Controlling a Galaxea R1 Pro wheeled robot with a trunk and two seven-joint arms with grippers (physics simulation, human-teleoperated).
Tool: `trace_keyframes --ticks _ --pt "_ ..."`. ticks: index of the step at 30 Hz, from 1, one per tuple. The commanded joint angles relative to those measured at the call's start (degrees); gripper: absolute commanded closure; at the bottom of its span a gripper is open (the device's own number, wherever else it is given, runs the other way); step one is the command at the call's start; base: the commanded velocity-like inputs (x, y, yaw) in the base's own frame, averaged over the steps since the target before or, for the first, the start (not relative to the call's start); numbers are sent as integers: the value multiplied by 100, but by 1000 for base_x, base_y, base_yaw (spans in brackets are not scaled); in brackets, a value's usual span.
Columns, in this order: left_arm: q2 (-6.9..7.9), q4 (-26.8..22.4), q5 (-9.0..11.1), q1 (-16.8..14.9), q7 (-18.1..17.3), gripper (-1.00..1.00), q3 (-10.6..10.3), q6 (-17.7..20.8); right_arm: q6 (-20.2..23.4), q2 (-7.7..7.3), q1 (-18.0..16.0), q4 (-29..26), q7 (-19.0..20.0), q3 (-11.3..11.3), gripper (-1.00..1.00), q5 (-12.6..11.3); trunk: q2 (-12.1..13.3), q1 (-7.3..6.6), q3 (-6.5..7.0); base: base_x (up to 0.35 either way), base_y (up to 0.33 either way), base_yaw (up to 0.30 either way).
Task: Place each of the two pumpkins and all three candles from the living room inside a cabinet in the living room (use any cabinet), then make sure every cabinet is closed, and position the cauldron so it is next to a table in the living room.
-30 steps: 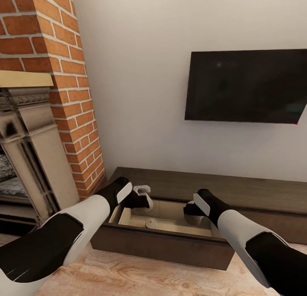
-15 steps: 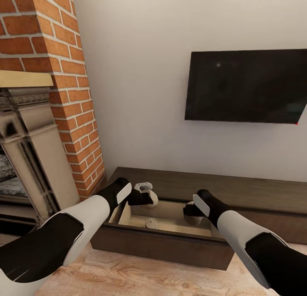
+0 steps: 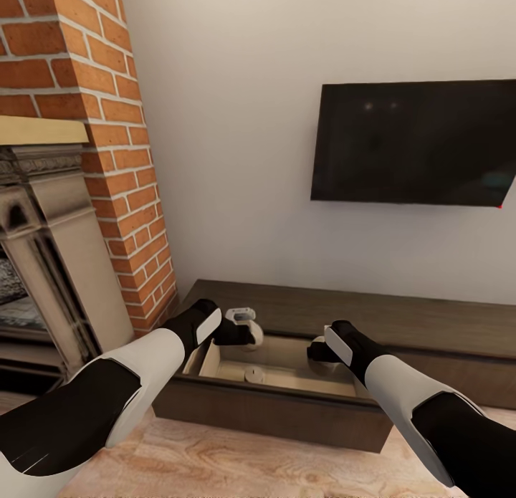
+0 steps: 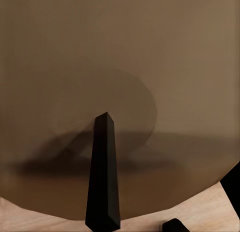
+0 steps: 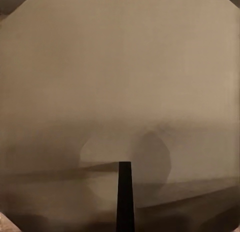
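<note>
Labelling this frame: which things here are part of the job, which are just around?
Job:
- cabinet, drawer open
- candle lying in the drawer
- candle at left gripper
- candle at right gripper

Around:
- TV
- brick fireplace
- wood floor

both wrist views are blurred tan, the candle (image 4: 107, 122) a smudge. in the head view the right gripper (image 3: 320, 356) partly hides its candle (image 3: 324, 365); the television (image 3: 419, 143) is cut off.
</note>
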Motion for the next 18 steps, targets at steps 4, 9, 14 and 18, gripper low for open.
trace_keyframes --ticks 4,9,14,18 --pt "0 0 -205 -5 -37 100 -8 9 8 -2 -4 -5 -33 40 100 -57 -3 -1 -41 0 0 0" --pt "0 -6 -239 -5 -40 100 -8 1 6 -2 -4 1 -31 40 100 -57 -3 -1 -87 0 0 0" --pt "0 -22 -245 -5 -40 100 -8 -7 6 -2 -4 1 -34 40 100 -57 -3 -1 -132 9 -3 0" --pt "0 -26 -245 -5 -42 100 -9 -6 6 -2 -4 1 -33 40 100 -57 -3 -1 -168 156 -94 0"
